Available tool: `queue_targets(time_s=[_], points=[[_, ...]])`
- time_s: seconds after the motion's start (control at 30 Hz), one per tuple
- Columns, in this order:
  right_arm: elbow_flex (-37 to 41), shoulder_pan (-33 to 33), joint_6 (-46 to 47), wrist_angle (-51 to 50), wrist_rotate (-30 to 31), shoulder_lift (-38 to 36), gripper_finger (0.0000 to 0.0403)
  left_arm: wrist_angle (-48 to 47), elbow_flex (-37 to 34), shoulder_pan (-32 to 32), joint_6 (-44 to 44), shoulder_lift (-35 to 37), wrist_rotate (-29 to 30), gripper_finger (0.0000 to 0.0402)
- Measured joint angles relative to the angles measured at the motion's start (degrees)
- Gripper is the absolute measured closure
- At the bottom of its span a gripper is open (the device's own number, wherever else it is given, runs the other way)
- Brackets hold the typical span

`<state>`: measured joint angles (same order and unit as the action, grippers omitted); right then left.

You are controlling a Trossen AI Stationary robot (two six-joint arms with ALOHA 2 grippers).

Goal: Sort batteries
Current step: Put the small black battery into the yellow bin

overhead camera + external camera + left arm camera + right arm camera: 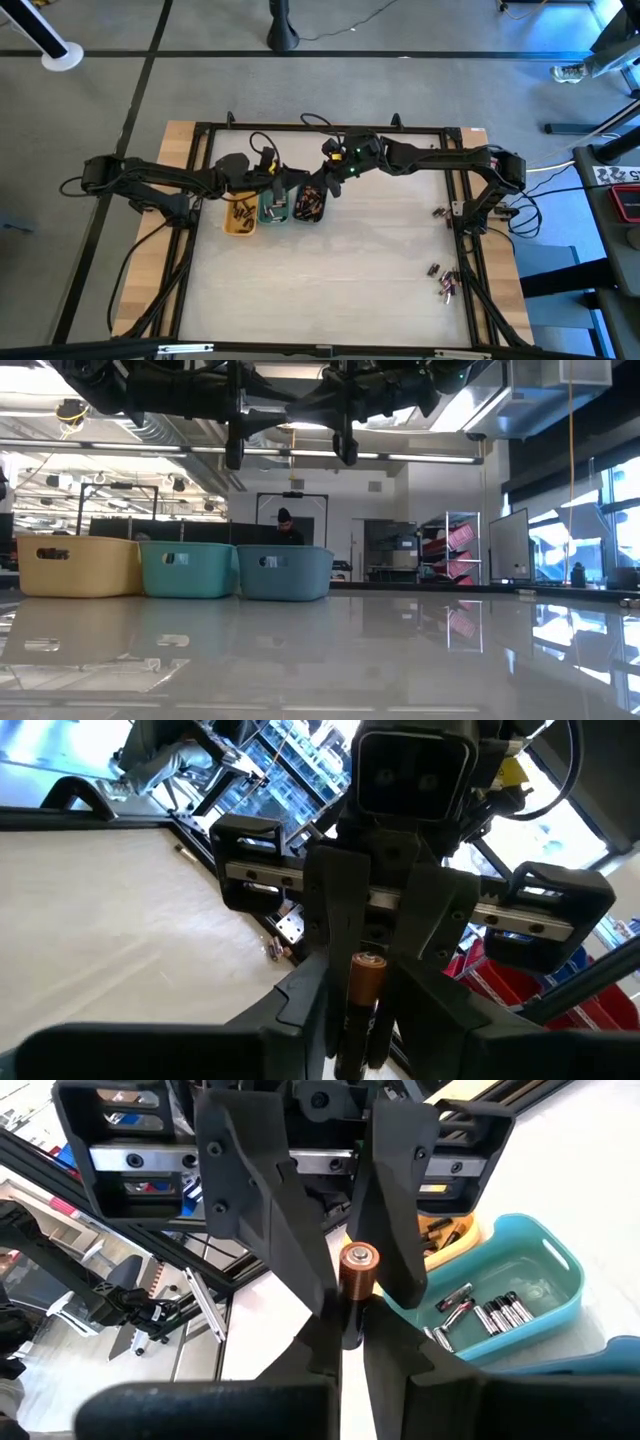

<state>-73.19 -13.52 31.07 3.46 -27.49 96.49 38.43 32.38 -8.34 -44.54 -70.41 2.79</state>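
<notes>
Above the far end of the blue tray, the two grippers meet nose to nose with one copper-topped battery [358,1272] between them. The right gripper [345,1348] pinches its dark end, and the left gripper [365,1012] is closing its jaws around the copper end, as in a handover. The sorting looks well advanced but not finished. The green tray holds several batteries [496,1314]. The yellow tray [233,229] on one side of it and the blue tray [322,208] on the other side also have some inside. Far from the green tray, at the right edge of the table [340,280], a few loose batteries [446,284] lie unsorted, and the held one must go into a tray too.
</notes>
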Motion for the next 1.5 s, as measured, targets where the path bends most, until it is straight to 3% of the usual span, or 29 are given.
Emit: queue_targets(time_s=[0.1, 0.23, 0.47, 0.8, 1.0, 1.17, 1.33, 1.5], points=[[0.0, 0.0, 0.0, 0.0, 0.0, 0.0, 0.0384, 0.0, 0.0, 0.0, 1.4, 0.0, 0.0, 0.0325], [0.0, 0.0, 0.2, -0.1, -0.2, 0.0, 0.0384, -0.1, 0.0, 0.0, 3.1, 0.0, -0.8, 0.0377], [0.0, 0.0, 0.1, -0.1, 0.4, 0.0, 0.0374, -0.1, 0.0, 0.0, 3.2, 0.0, -0.9, 0.0370], [0.0, -0.9, 0.0, -0.4, -0.8, 0.0, 0.0244, -0.6, 0.0, 0.0, 4.4, 0.0, -1.0, 0.0378], [0.0, -4.5, 0.9, -1.5, -9.8, 0.0, 0.0174, -7.5, 0.0, -1.9, 4.8, 2.8, -1.1, 0.0378], [0.0, -7.8, 1.4, -5.5, -11.0, -0.3, 0.0145, -20.8, 0.1, -4.3, 5.6, 9.0, -1.1, 0.0378], [0.0, -9.5, 0.3, -9.9, -10.0, -0.3, 0.0136, -50.1, 0.1, -5.1, -3.9, 16.3, 0.0, 0.0378], [0.0, -9.4, -1.5, -11.1, -8.6, -0.3, 0.0138, -76.3, 0.1, -1.5, -16.5, 18.8, 4.7, 0.0372]])
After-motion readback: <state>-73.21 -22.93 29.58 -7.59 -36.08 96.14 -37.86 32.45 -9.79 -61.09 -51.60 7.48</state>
